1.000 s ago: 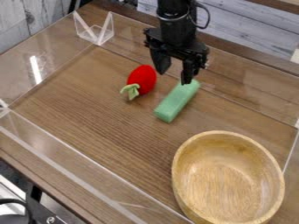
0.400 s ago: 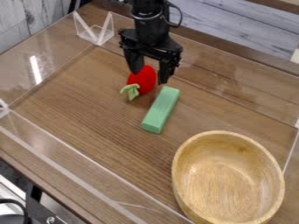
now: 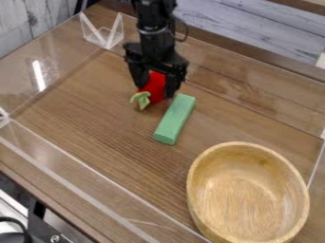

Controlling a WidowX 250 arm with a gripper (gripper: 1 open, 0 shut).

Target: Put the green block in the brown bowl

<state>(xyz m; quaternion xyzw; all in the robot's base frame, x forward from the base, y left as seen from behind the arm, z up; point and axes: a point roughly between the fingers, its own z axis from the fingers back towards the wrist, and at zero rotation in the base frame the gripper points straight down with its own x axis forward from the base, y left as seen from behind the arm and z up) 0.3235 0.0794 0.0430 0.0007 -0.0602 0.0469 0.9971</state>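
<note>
The green block [image 3: 176,118] lies flat on the wooden table, a light green bar pointing toward the near left. The brown bowl [image 3: 248,194] sits at the near right with nothing in it. My gripper [image 3: 155,88] points down, up and left of the block, its black fingers [image 3: 133,80] open. A red strawberry-like toy [image 3: 155,83] shows between the fingers, its green leaves [image 3: 140,98] sticking out at the lower left. The gripper stands just off the block's upper end, and I cannot tell whether they touch.
A clear plastic wall [image 3: 76,161] borders the work area on the left and near sides. A small transparent stand [image 3: 102,31] is at the back left. Grey planks run along the back.
The gripper moved left and down, from above the green block's upper end to around the red toy. The block slid toward the near left and turned a little.
</note>
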